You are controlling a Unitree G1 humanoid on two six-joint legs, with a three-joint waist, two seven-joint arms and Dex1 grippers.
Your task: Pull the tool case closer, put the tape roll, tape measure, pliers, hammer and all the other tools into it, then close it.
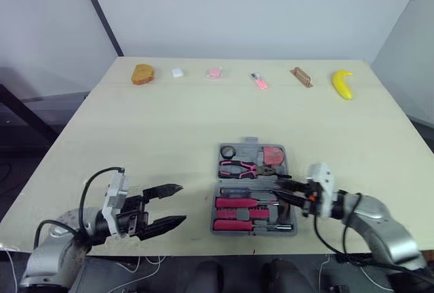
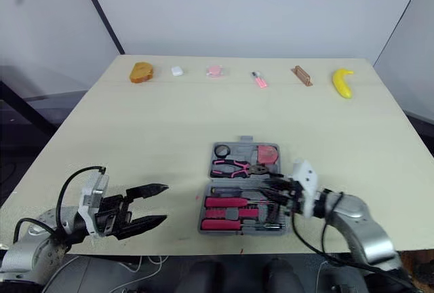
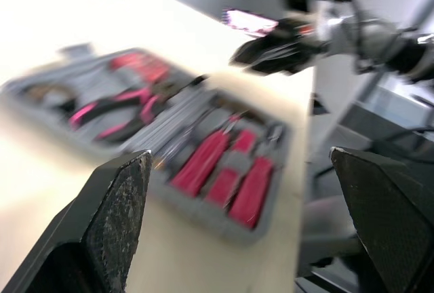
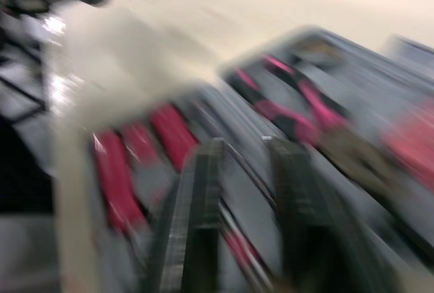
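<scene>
The grey tool case (image 1: 218, 191) lies open near the table's front edge. Its far half holds a black tape roll (image 1: 227, 151), pink-handled pliers (image 1: 239, 168) and a red tape measure (image 1: 274, 153). Red-handled tools (image 1: 241, 203) fill the near half. My right gripper (image 1: 283, 191) hovers low over the case's right side, its fingers (image 4: 200, 239) a narrow gap apart with nothing seen between them. My left gripper (image 1: 182, 203) is wide open above bare table, left of the case and apart from it.
Along the far edge of the table lie a brown bread-like piece (image 1: 142, 74), a small white item (image 1: 178, 73), a pink item (image 1: 214, 72), a pink tube (image 1: 258, 81), a brown block (image 1: 302, 76) and a banana (image 1: 342, 83). The table's front edge runs just below the case.
</scene>
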